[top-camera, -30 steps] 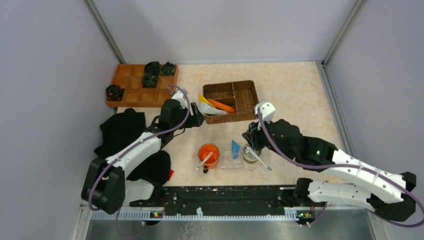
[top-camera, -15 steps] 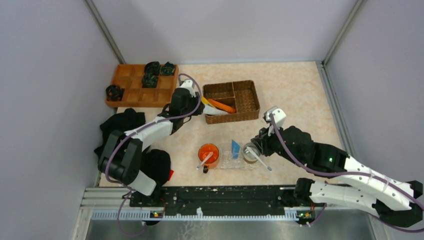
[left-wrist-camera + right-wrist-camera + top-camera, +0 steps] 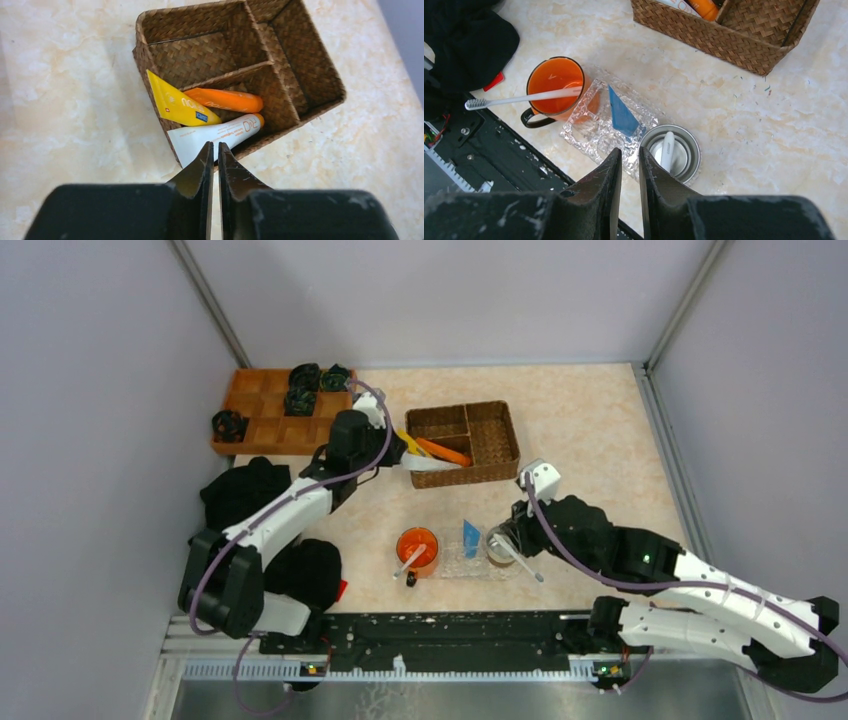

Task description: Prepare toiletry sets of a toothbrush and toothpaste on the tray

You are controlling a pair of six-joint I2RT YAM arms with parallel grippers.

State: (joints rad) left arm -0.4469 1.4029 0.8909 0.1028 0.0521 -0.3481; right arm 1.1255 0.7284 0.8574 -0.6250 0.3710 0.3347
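Landmark, overhead view: wicker basket (image 3: 507, 445) sits mid-counter (image 3: 580, 420); every place below is given from it.
Tray, overhead view: tray (image 3: 452, 566) lies on the basket's near side, well apart from it. It carries a blue tube (image 3: 470, 537) between an orange mug (image 3: 417, 546) and a steel cup (image 3: 498, 548).
Left tool, left wrist view: left tool (image 3: 213, 146) hangs over the basket's near-left corner, fingers almost together, holding nothing.
Supplies, left wrist view: white tube (image 3: 215, 136), yellow tube (image 3: 177, 104) and orange tube (image 3: 225, 100) lie in the basket compartment nearest that tool.
Right tool, right wrist view: right tool (image 3: 629, 152) is over the tray, near side of the basket, with only a narrow slit between its fingers, and empty.
Toothbrushes, right wrist view: one toothbrush (image 3: 524, 96) lies across the mug; another toothbrush (image 3: 667, 147) stands in the cup.
Step, as judged: fetch a tube from the basket. The left tool should spread before descending, pinch the white tube across its flat body, and lift clear of the wicker wall.
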